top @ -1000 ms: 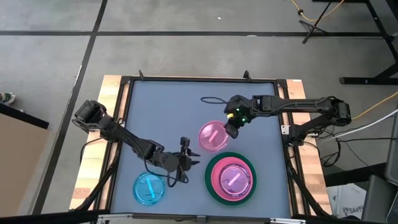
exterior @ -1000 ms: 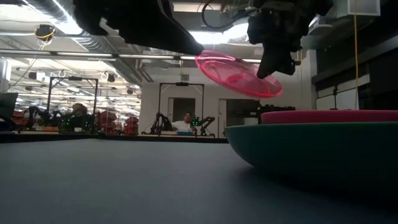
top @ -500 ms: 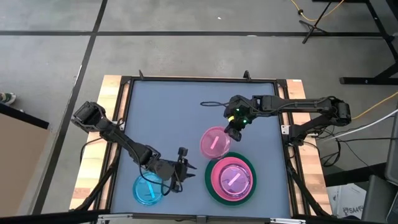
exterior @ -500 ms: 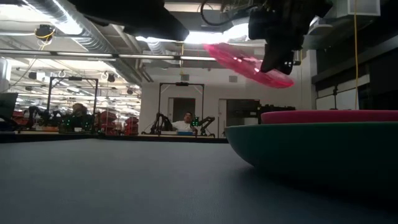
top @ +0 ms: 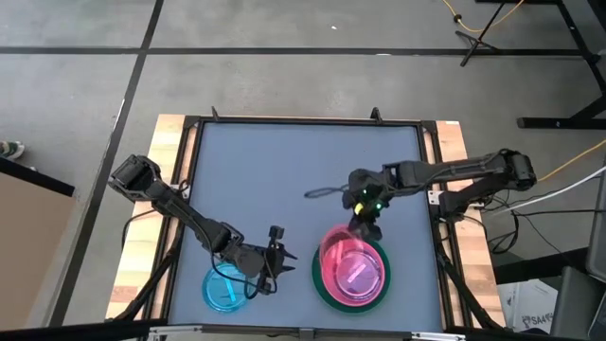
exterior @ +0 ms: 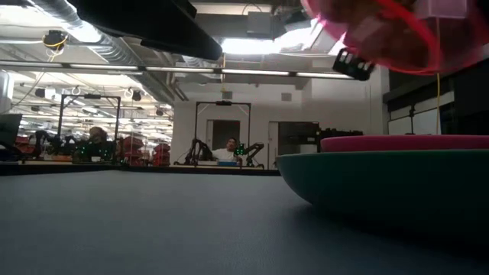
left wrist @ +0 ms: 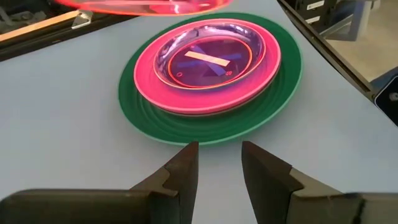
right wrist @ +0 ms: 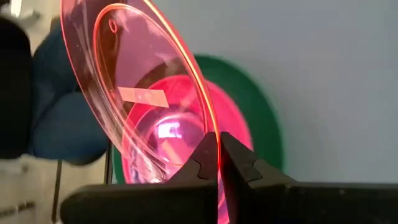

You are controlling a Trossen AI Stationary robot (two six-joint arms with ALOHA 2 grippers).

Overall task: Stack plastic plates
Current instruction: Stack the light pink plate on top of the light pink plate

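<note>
Right end effector [top: 367,224] is pinched shut on the rim of a translucent pink plate [right wrist: 143,106], tilted directly above the stack. Below it, the green plate [top: 323,282] carries an opaque pink plate [left wrist: 155,87]. Left end effector [left wrist: 217,167], jaws parted and empty, sits beside the blue plate [top: 225,287].

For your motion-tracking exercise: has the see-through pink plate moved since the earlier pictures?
Yes. Held by the right gripper, the see-through pink plate has moved toward the green plate and is now above it.
</note>
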